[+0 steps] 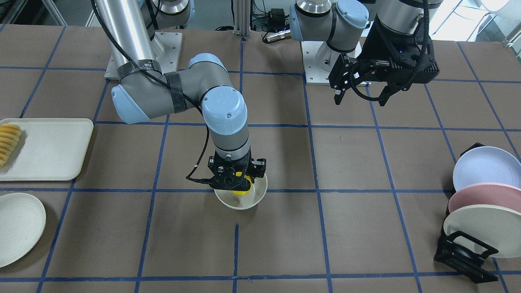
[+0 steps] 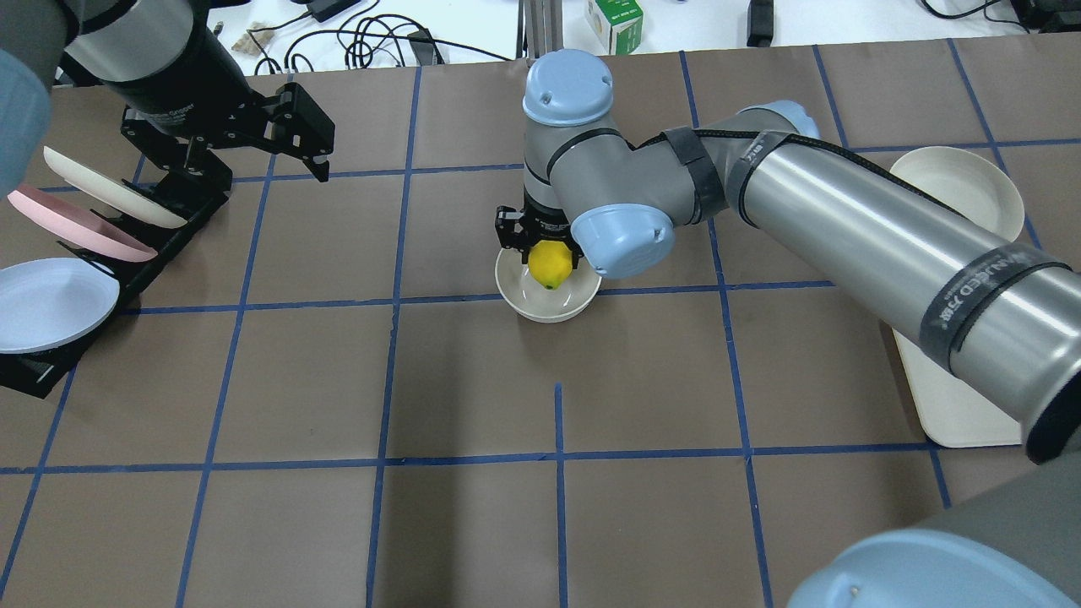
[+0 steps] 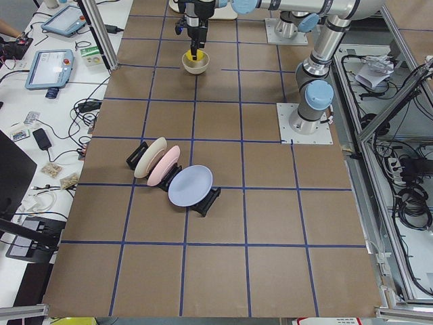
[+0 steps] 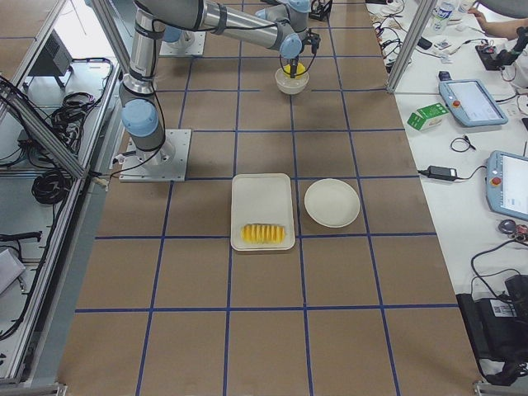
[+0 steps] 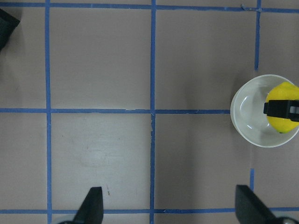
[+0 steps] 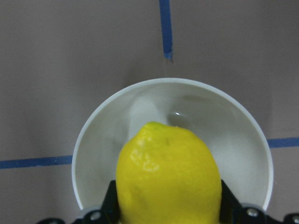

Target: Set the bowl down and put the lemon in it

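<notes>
The cream-white bowl (image 1: 246, 203) stands upright near the table's middle; it also shows in the overhead view (image 2: 547, 312) and the left wrist view (image 5: 247, 112). My right gripper (image 1: 238, 183) is shut on the yellow lemon (image 2: 549, 264) and holds it just over the bowl's robot-side half. In the right wrist view the lemon (image 6: 168, 177) sits between the black fingers (image 6: 111, 201), with the bowl (image 6: 210, 112) under it. My left gripper (image 1: 360, 99) is open and empty, raised well away from the bowl.
A black rack (image 1: 464, 256) holds a blue, a pink and a cream plate at the table's end on my left. A cream tray (image 1: 53, 148) with sliced pieces (image 1: 9, 142) and a flat cream plate (image 1: 18, 228) lie on my right.
</notes>
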Controlling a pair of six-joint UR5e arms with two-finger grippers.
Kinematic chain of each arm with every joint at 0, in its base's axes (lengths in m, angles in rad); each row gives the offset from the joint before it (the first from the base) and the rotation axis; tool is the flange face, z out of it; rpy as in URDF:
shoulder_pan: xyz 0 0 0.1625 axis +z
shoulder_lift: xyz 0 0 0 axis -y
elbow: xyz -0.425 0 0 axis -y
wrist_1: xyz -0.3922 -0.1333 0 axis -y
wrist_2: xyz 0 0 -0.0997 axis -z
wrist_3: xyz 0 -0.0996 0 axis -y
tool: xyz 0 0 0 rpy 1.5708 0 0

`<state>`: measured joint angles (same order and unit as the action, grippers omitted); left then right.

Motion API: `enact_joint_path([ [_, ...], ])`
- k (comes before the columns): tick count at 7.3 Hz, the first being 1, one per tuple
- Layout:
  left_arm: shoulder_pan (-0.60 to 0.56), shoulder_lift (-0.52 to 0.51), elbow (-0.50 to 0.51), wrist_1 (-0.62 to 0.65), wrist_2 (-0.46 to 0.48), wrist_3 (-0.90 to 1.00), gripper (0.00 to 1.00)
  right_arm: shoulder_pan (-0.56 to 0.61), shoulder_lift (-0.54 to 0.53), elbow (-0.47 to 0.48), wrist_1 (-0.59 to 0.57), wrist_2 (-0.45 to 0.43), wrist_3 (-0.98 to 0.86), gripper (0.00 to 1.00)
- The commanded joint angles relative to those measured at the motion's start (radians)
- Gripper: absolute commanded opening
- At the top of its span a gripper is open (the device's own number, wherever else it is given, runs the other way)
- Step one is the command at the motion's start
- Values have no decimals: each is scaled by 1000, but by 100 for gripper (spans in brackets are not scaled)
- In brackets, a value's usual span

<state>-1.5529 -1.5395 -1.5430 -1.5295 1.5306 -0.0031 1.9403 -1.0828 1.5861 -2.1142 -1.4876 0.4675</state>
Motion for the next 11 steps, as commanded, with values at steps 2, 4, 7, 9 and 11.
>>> enact_joint_path([
  [2, -1, 2, -6, 0, -1, 0, 100, 3, 30, 2, -1, 0, 0, 45],
  [4, -1, 5, -6, 0, -3, -1, 100, 3, 34, 2, -3, -6, 3, 99],
  [7, 0, 10, -6, 0, -1, 0, 100, -7, 0, -9, 16, -14, 3, 100],
  [9, -1, 10, -6, 0, -4, 0, 100, -41, -109, -11, 131, -29, 2, 100],
  [11, 2, 9, -8, 0, -6, 0, 100, -133, -219, -9, 201, -45, -19, 100],
])
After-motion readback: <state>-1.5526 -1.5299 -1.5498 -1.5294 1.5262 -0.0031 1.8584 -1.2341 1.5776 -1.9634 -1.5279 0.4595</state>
